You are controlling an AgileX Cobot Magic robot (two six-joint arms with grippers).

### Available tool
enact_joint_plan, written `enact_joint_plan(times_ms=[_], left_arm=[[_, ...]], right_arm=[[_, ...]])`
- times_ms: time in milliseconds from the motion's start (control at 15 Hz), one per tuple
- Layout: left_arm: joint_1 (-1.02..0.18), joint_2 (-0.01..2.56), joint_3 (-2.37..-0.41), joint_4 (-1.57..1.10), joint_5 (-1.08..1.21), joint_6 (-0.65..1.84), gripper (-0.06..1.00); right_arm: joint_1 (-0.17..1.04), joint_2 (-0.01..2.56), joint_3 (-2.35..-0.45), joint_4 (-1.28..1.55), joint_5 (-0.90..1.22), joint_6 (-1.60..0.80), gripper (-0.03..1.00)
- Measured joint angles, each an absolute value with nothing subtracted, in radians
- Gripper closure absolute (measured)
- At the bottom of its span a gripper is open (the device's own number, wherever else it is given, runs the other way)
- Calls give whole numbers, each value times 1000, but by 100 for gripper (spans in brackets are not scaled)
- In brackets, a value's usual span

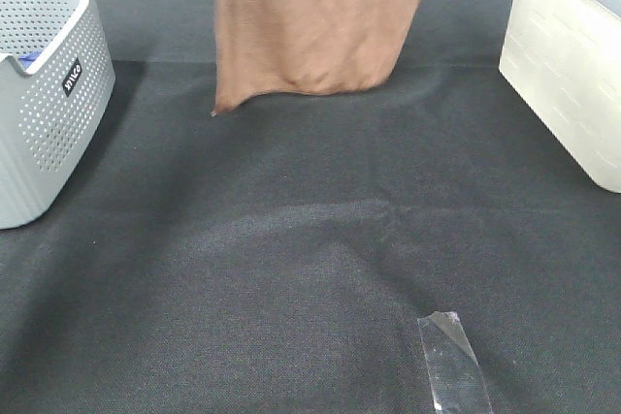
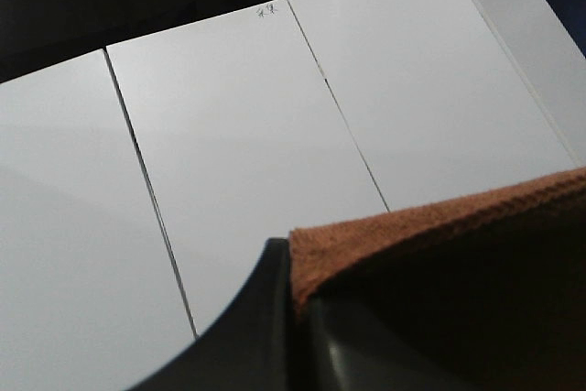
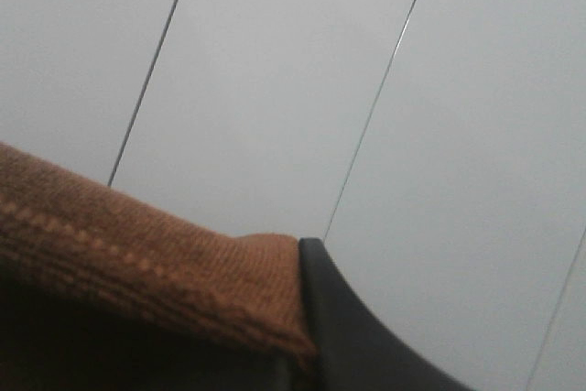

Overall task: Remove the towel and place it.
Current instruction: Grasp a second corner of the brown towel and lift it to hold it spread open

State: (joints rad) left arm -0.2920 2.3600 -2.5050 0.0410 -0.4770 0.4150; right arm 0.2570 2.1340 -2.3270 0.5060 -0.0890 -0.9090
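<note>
The brown towel (image 1: 315,21) hangs down from above the top edge of the exterior high view, over the black table's far middle. Its lower edge hovers just above the table, with one corner dipping at the lower left. Both grippers are out of that view. In the left wrist view my left gripper (image 2: 293,318) is shut on the towel's edge (image 2: 439,226), one dark finger (image 2: 247,327) beside the cloth. In the right wrist view my right gripper (image 3: 298,318) is shut on the towel's stitched edge (image 3: 137,263), with a dark finger (image 3: 357,336) showing. Both wrist cameras face white panels.
A grey perforated basket (image 1: 49,94) stands at the left edge with something blue inside. A white box (image 1: 568,65) stands at the right edge. A strip of clear tape (image 1: 451,361) lies on the black tablecloth (image 1: 291,269) near the front.
</note>
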Motion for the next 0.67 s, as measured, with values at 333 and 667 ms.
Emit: enact_joint_plan(times_ms=[333,667], left_arm=[[-247,2490,-2724,57,-388,289,94],[-241,2490,-2729,98,-352,228,94]], right_arm=[[258,2186,-2389,507,-64,-851,96],[253,2198,-2389,507,-49,-817,96]])
